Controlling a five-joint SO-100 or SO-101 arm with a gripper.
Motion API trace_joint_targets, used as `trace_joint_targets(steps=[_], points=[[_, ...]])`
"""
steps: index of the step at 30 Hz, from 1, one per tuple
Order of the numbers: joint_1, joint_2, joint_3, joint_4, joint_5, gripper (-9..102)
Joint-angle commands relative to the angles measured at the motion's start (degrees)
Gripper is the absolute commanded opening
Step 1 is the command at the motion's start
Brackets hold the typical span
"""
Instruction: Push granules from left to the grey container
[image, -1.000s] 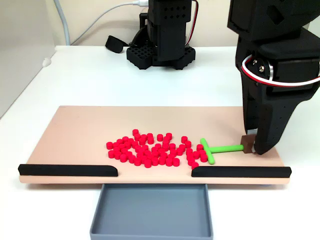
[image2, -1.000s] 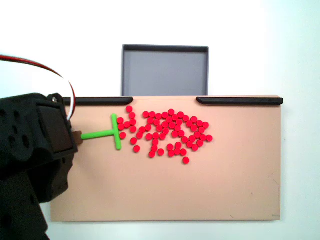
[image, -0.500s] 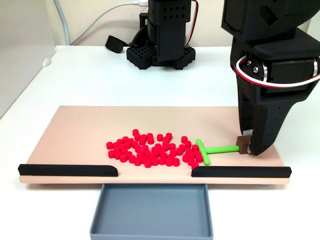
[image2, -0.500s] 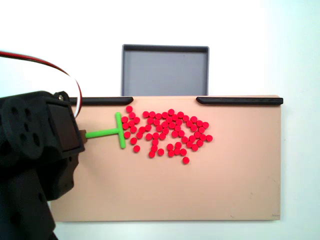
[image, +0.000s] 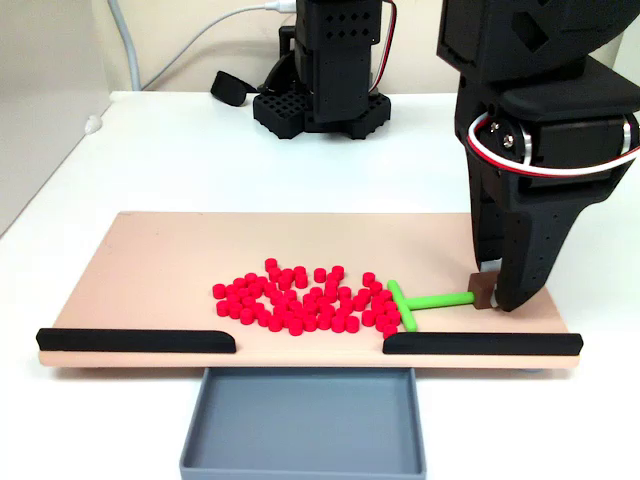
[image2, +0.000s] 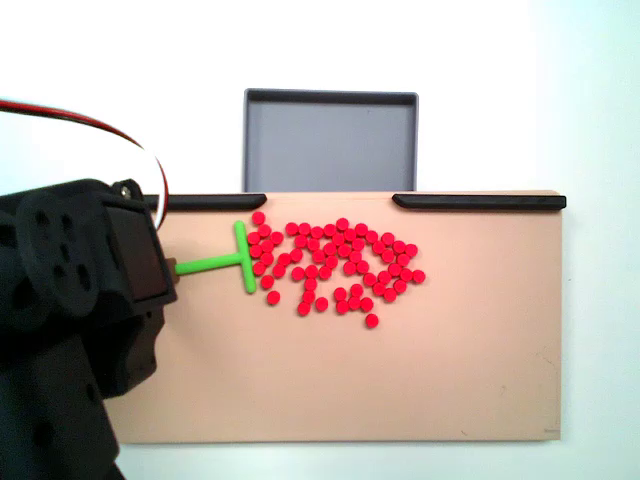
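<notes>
The granules (image: 300, 300) lie as a loose red pile in the middle of the beige board (image: 160, 270), near its front edge; from above the granules (image2: 335, 265) spread just behind the gap. A green T-shaped pusher stick (image: 425, 299) lies flat with its head against the pile's right edge. My gripper (image: 492, 298) is shut on the brown block at the stick's handle end. In the top-down fixed view the pusher stick (image2: 215, 263) emerges from under the arm body (image2: 80, 300), which hides the fingers. The grey container (image: 305, 425) sits empty below the board's edge, also the grey container (image2: 330, 140).
Two black strips (image: 135, 340) (image: 480, 343) edge the board's front, leaving a gap over the container. A second black arm base (image: 320, 95) and a white cable (image: 200, 40) stand at the back of the white table. The board's far side is bare.
My gripper has slid the pusher stick toward the pile, leftward in the front view. The stick's head now presses on the nearest granules and has nudged a few inward.
</notes>
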Motion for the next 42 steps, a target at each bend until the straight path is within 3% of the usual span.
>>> trace_joint_targets(steps=[1,42], points=[[0.79,0.88,-1.76,-0.26,-0.26,0],[3.08,0.44,-1.85,-0.26,-4.57,0]])
